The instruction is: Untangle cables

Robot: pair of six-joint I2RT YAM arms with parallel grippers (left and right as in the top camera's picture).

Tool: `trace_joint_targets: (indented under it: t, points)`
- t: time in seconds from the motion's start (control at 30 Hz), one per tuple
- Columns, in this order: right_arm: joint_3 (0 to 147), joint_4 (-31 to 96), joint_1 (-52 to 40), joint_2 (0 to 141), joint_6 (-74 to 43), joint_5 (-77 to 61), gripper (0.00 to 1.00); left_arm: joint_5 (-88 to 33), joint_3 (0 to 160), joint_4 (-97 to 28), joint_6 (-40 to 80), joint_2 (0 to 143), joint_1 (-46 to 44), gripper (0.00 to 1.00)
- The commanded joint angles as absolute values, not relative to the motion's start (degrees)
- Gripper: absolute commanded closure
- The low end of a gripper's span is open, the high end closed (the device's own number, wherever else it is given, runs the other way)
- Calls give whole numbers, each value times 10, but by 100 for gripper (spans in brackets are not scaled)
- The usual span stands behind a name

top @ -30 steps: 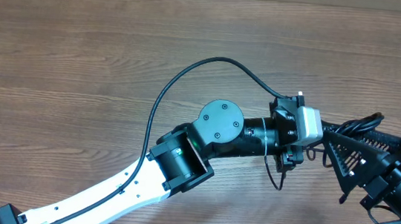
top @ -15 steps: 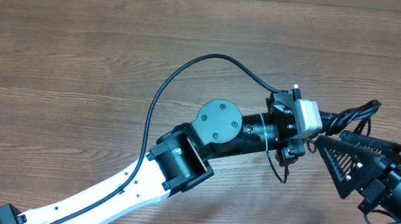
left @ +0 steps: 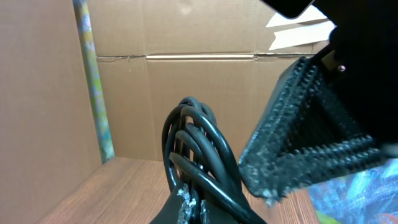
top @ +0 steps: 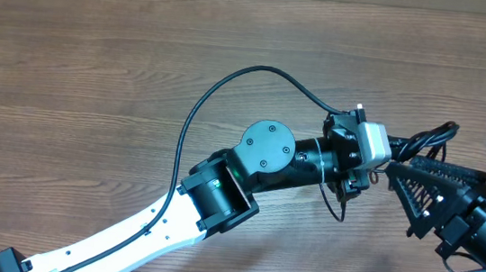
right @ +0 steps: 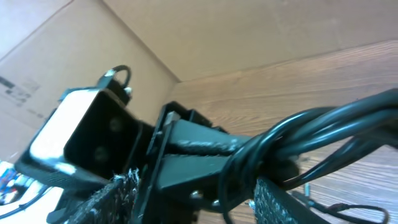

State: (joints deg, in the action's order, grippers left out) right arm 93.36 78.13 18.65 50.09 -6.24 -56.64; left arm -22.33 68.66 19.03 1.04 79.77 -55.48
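While the left fingers (right: 193, 142) clench the cables (left: 199, 149) as an anchor, the right fingers (left: 305, 146) — parted — straddle the bundle, apparently seeking a strand.

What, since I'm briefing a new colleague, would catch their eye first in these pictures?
A looped bundle of black cables juts from the shut left gripper, held above the wooden table. Close by, the right gripper, with its rough black fingers, stands open around the strands at the table's right side.
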Motion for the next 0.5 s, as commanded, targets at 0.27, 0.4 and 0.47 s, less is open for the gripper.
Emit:
trace_joint_targets:
  t: [0.27, 0.4, 0.47]
  points:
    - [938, 764, 184, 497, -62, -531, 61, -257, 699, 194, -3, 790, -554, 96]
    - [938, 766, 184, 497, -62, -558, 62, -250, 699, 191, -3, 790, -554, 96]
    - [938, 766, 184, 497, -62, -555, 62, -251, 699, 192, -3, 790, -554, 96]
